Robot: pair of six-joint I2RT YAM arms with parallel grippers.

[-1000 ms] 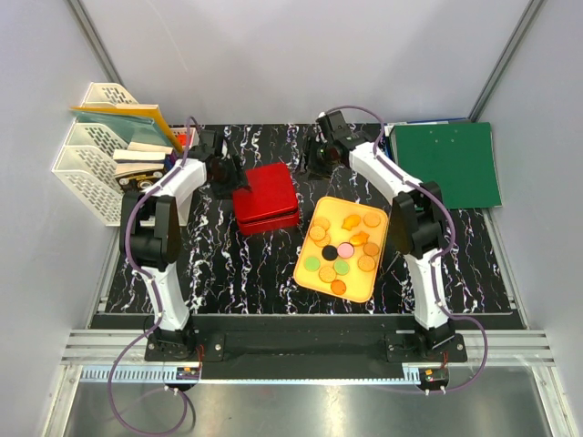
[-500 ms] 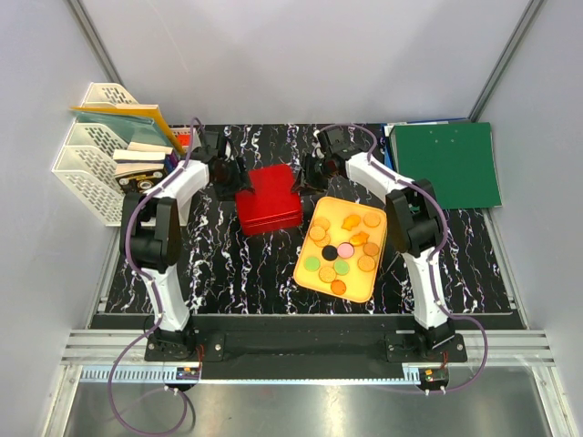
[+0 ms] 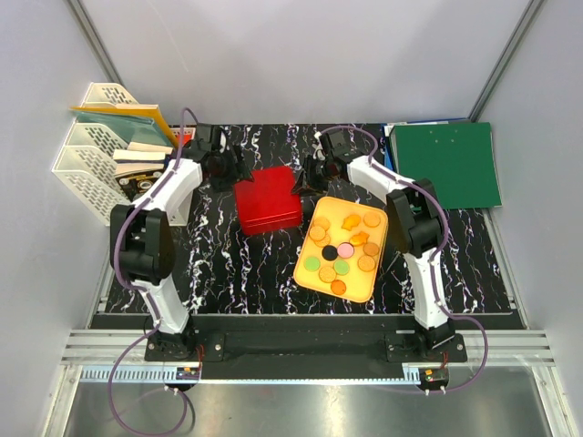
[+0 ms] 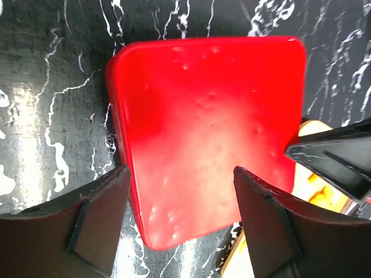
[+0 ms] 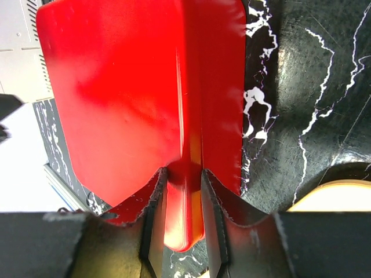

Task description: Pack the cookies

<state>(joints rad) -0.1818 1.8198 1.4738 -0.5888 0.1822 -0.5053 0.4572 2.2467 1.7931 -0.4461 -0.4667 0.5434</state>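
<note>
Seemingly opening the red box: the right gripper pinches its lid edge, the left gripper hovers spread, so next the lid likely needs lifting.

Overhead; both wrists close over red box

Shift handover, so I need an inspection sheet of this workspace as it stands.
Surface: black marbled table.
Job's things: cookies lie on the yellow tray; red box beside it, lid on.
Clutter: file rack far left, green folder far right.
Hands: left hand open over the box; right hand pinching the box's right edge.
Cables: purple cables run along both arms.
Surroundings: grey walls.
</note>
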